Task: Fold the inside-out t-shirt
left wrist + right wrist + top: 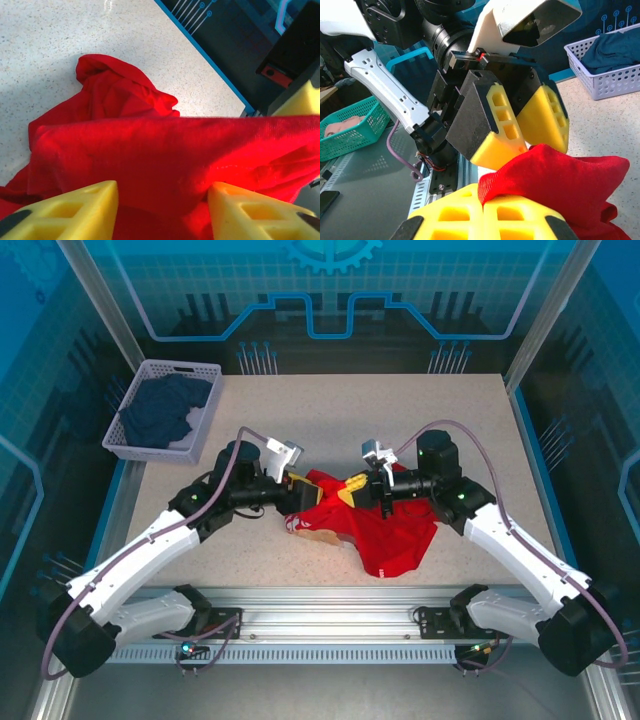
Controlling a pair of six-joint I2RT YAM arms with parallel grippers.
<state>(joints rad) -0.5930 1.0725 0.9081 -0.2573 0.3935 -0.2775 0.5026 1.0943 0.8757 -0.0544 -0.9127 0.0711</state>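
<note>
Red t-shirt (395, 535), all bunched. Our right hand (482, 202) pinches a fold tight, probably so the half-open left hand (162, 195) can grab it.

T-shirt (165, 150) and left end effector (162, 187) fingers cut off at the bottom edge.

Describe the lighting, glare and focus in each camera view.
Top external: even light, sharp, soft shadows on the table. Left wrist: glare fleck on the table at the top edge, t-shirt strongly saturated, yellow fingers slightly soft. Right wrist: evenly bright, basket crisp in the background.
</note>
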